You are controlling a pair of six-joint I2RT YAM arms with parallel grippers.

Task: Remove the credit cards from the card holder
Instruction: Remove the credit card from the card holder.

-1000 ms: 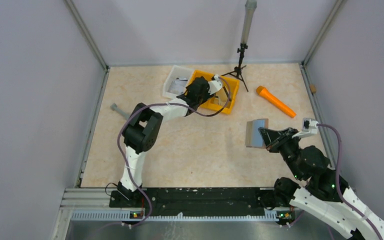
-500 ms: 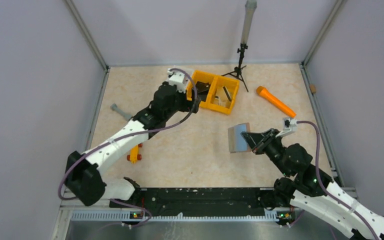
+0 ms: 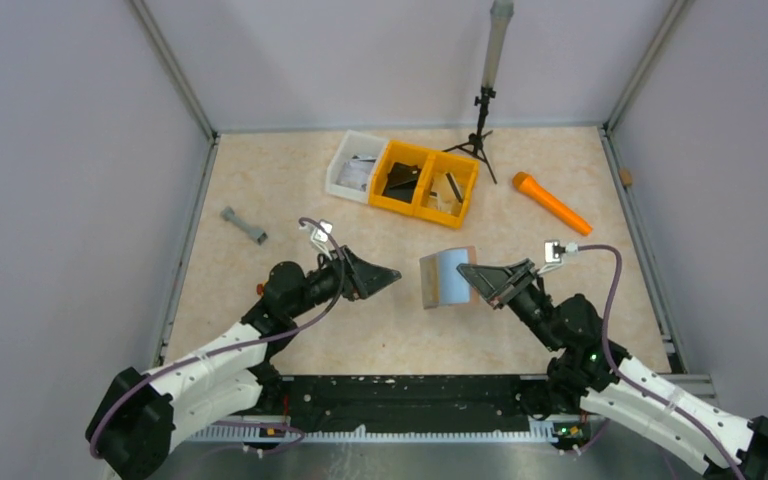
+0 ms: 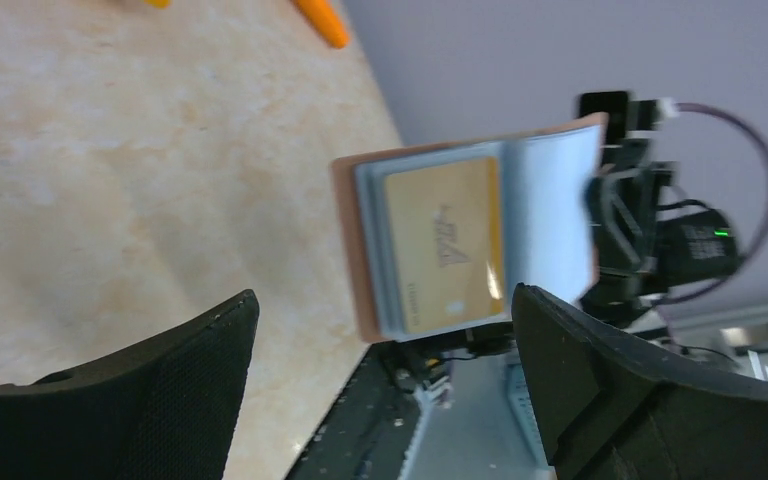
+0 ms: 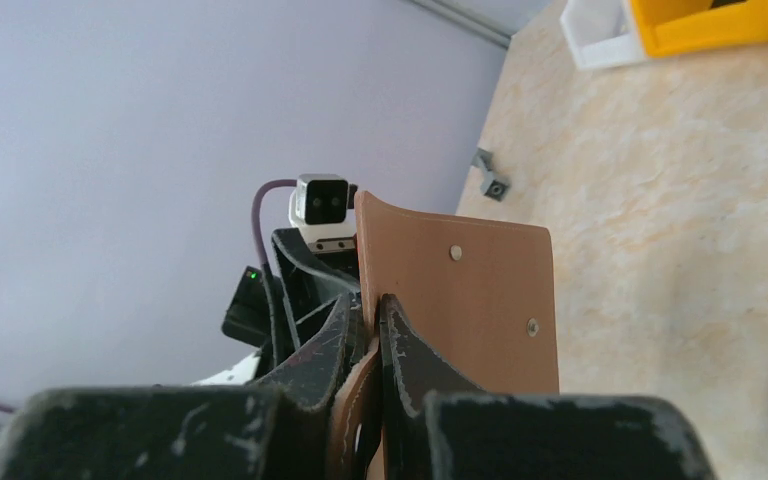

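the left gripper [image 3: 388,276] has swung back from the yellow bins [image 3: 422,186], jaws wide and empty, to face the card holder [image 3: 445,278] that the right gripper [image 3: 472,273] clamps open in mid-air, a gold card [image 4: 445,245] left to pull.

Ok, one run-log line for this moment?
right claw: shut on card holder, held off table, spread open | left claw: open, short of holder | gold card: in holder pocket

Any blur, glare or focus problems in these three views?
Top external: evenly lit, sharp, only soft shadows. Left wrist: soft overall; print on the gold credit card in the card holder is unreadable. Right wrist: right claw blurred close up, holder's brown back crisp.
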